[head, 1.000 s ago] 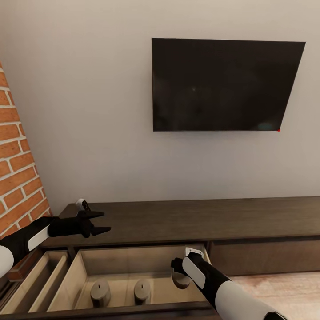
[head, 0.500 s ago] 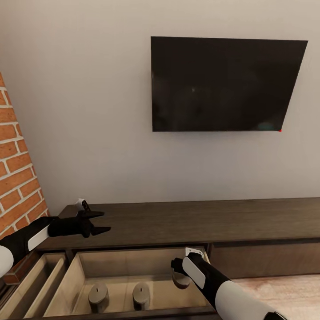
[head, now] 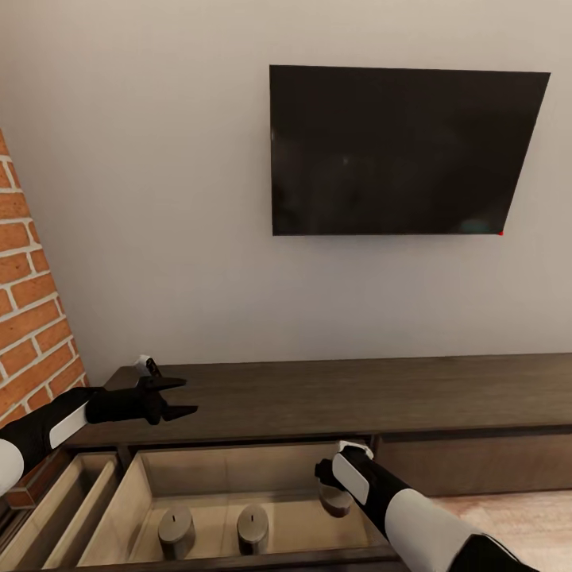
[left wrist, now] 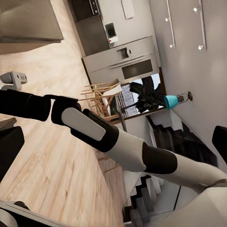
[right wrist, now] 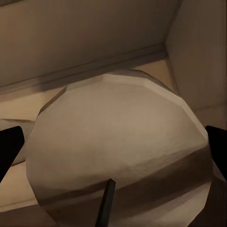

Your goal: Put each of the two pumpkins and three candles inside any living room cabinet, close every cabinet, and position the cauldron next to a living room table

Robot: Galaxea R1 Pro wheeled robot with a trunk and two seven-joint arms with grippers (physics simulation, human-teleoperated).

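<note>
We see three candles in the cabinet's open beige drawer: two side by side near its front, the third at its right end beneath our right gripper, whose jaws flank it, spread wide. Our left gripper hovers over the cabinet top, jaws parted and empty. A dark television hangs above.

Home living room: wall-mounted television, low cabinet.
</note>
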